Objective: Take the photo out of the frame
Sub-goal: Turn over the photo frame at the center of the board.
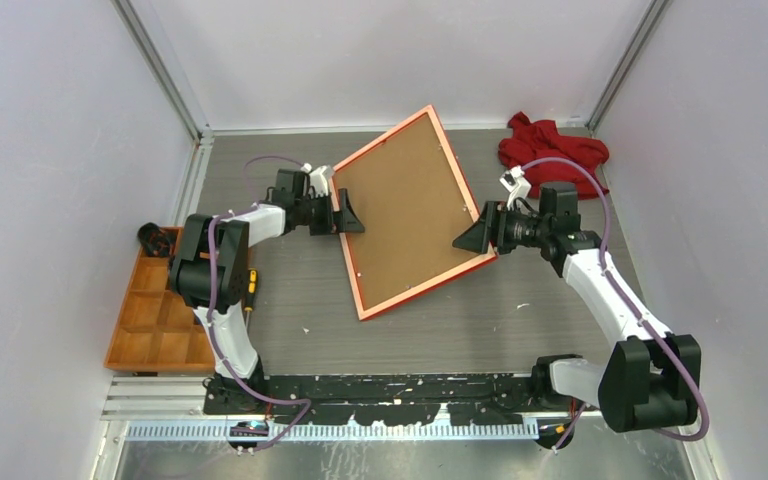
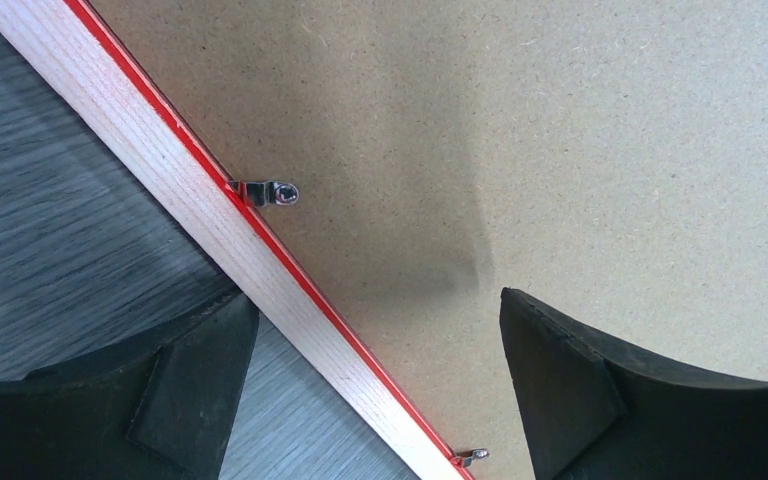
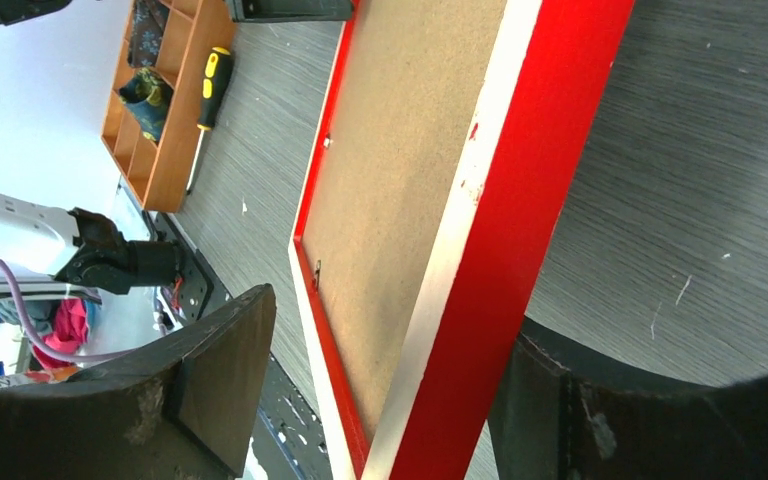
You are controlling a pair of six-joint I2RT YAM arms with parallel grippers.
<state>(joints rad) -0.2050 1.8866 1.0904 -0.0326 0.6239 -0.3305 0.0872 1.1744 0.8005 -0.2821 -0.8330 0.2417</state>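
Nearest us from above, the arms' base rail [image 1: 400, 385] along the table [image 1: 410, 340] edge. Beyond it the frame [image 1: 420, 290] lies mid-table, turned at an angle, back up, so the brown board [image 1: 405, 205] fills it and the photo is out of sight. Left claw [image 1: 348, 215] sits at the frame's left side, right claw [image 1: 472, 235] at its right side near the lower corner. A red cloth [image 1: 550, 148] is bunched at the far right, well apart; a wooden tray [image 1: 150, 320] rests at the left edge.

Left wrist now: the claw is spread wide, one finger [image 2: 190, 390] over bare table, the other [image 2: 570, 390] over the board, pale rim running between them. A small metal clip [image 2: 270, 192] reaches from the rim onto the board (a second one peeks in at the bottom).

Right wrist: the claw is spread too, straddling the red rail. One finger [image 3: 220, 390] stands clear on the board side with a visible gap, the other [image 3: 580, 420] is partly hidden behind the rail. Far off, a yellow-handled screwdriver [image 3: 207, 85] lies just beside the tray.
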